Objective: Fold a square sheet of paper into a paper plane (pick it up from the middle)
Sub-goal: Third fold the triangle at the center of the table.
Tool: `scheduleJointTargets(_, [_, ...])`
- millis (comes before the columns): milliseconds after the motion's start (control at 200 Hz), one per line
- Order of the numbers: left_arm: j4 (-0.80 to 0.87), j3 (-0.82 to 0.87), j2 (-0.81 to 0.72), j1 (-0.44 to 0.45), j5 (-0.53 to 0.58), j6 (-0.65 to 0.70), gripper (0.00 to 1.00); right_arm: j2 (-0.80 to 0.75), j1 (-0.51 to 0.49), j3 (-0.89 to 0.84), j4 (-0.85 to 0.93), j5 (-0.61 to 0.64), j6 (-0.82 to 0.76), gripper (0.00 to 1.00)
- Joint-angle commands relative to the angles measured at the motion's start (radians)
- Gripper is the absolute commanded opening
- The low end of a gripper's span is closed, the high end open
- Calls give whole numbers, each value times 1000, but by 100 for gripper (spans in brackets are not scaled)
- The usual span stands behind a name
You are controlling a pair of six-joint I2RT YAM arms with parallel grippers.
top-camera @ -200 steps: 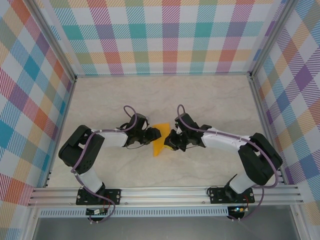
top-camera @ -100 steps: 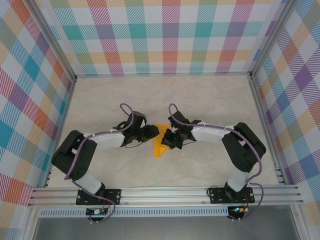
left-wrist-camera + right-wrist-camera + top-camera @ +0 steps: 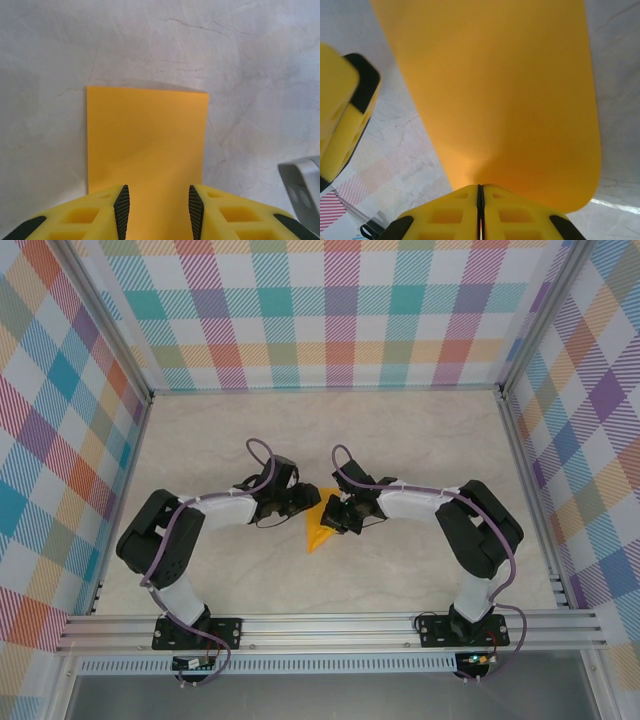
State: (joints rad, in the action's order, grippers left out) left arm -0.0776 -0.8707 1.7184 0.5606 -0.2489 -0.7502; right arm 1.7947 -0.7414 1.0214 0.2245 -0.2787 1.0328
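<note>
As two robot arms meet at the middle of a pale marble-patterned bench [image 3: 400, 440], an orange-yellow sheet of paper [image 3: 317, 532] sits between them, its lower tip pointing toward the arms' bases in the overhead view. The left hand [image 3: 312, 502] comes in from the left and the right hand [image 3: 331, 511] from the right, and the two are close together over the upper part of the paper.

Seen from the left wrist, the left hand [image 3: 159, 200] has its yellow, black-padded fingers [image 3: 121, 207] parted with a moderate gap. The sheet of paper [image 3: 147, 135] runs away from that gap as a plain, unmarked rectangle, wider than the gap, with a straight far edge against the bench [image 3: 250, 75]. Whether the pads touch the paper cannot be told.

Seen from the right wrist, the right hand [image 3: 480, 192] is pressed fully closed with no gap between its fingers, pinching the near edge of the sheet of paper [image 3: 495, 90]. From the pinch the paper rises and bows outward in a smooth curve, with a rounded corner on the right over the bench [image 3: 620, 100]. A yellow finger of the left hand [image 3: 342, 115], with its black pad, stands just beside the paper on the left.

Plaid panels [image 3: 340, 320] in pastel colours wall the bench on three sides, and an aluminium rail [image 3: 330, 625] carries both arm bases along the near edge.
</note>
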Motion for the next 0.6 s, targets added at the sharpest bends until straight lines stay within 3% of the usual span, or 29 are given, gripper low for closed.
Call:
scheduleJointTargets(0, [30,-40,44,-5,22,32,38,14,-1,-9,-46,15,-25,10])
scheduleJointTargets(595, [41,-52,81,-5,-5,32,35,49,-1,0,-67,-2,-86,10])
